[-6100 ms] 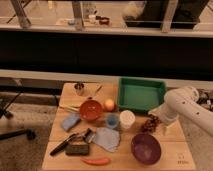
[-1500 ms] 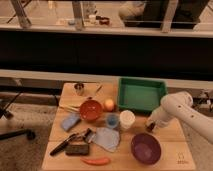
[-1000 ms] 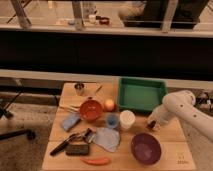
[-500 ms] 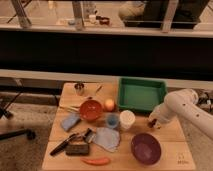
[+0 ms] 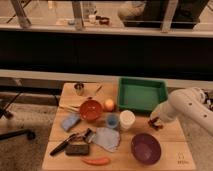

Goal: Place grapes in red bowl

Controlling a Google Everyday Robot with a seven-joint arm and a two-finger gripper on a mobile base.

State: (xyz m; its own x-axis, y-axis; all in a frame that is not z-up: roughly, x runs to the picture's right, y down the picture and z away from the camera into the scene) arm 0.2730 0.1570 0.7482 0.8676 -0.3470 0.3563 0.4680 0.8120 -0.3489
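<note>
Wooden table (image 5: 165,132) carries everything; the pincer (image 5: 154,121) has dropped lower onto the grapes (image 5: 156,123), grip cannot be told. Lifting seems next, red bowl (image 5: 90,109) lies far left of it

white gripper (image 5: 154,120), dark purple grapes (image 5: 156,123), red-orange red bowl (image 5: 91,110), green tray (image 5: 142,94)

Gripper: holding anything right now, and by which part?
Cannot be told. The gripper is down at the grapes, right of the white cup; any hold is hidden.
</note>
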